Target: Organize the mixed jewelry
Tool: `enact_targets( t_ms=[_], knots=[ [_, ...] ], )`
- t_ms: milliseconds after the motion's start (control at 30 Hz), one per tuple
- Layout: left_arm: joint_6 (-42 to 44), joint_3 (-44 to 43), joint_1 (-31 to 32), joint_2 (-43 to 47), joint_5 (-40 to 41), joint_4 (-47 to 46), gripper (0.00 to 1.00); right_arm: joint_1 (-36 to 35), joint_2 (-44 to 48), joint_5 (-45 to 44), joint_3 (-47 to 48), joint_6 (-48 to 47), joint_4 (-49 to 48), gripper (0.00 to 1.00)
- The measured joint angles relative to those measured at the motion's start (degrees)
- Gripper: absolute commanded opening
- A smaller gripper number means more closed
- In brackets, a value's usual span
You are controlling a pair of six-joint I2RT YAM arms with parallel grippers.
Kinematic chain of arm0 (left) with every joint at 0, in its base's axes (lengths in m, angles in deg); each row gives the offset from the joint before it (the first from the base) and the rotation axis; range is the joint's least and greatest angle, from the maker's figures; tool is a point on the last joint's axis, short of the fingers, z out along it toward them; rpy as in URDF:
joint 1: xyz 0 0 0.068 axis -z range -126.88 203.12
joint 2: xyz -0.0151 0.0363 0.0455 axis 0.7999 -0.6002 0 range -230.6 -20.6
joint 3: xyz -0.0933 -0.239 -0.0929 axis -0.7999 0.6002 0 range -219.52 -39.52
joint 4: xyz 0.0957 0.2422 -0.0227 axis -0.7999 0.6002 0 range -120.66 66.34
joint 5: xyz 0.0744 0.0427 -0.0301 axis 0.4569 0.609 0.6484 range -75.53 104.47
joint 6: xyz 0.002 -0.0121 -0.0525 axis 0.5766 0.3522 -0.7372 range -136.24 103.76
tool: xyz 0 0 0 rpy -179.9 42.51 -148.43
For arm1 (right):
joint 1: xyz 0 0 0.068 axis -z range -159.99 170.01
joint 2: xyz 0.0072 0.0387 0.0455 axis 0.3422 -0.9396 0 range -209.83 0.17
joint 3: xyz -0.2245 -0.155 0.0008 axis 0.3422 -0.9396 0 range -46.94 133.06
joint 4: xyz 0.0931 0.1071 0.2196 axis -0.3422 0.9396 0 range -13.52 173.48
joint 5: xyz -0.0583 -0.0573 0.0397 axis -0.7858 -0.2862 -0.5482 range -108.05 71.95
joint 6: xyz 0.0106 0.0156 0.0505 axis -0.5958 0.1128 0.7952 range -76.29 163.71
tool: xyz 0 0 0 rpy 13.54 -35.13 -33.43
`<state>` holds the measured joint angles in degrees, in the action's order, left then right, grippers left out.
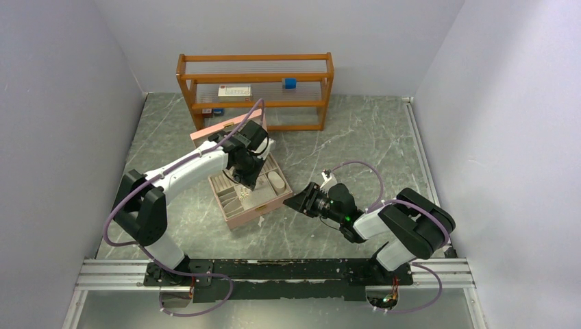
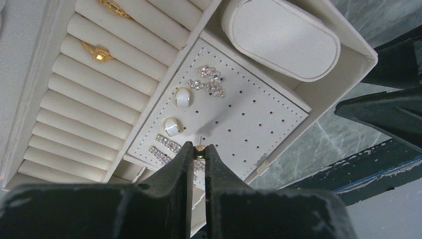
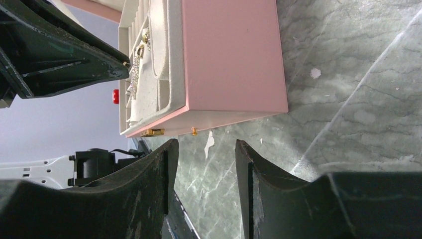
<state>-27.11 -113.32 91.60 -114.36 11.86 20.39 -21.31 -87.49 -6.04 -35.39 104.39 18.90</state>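
Note:
A pink jewelry box (image 1: 248,199) with a cream lining lies open on the table. My left gripper (image 2: 199,149) is shut on a small gold stud earring (image 2: 199,149), its pin pointing at the perforated earring panel (image 2: 249,119) just below. Two white oval earrings (image 2: 182,97), crystal cluster earrings (image 2: 209,79) and crystal bar earrings (image 2: 166,143) sit on that panel. Gold rings (image 2: 98,53) rest in the ring rolls (image 2: 89,99). My right gripper (image 3: 201,149) is open and empty, low over the table beside the box's pink side (image 3: 231,55).
A wooden shelf (image 1: 255,89) stands at the back with a white card and a blue block on it. A cream cushion (image 2: 281,37) fills the box compartment next to the earring panel. Green marble tabletop (image 3: 348,99) surrounds the box.

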Motion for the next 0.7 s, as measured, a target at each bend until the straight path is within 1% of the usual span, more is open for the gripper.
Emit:
enact_targets(
  t_ms=[700],
  knots=[
    [1.5,0.0,0.3,-0.6,-0.3,1.1,0.13,0.0,-1.3,0.2,0.0,0.2,0.0,0.50]
  ],
)
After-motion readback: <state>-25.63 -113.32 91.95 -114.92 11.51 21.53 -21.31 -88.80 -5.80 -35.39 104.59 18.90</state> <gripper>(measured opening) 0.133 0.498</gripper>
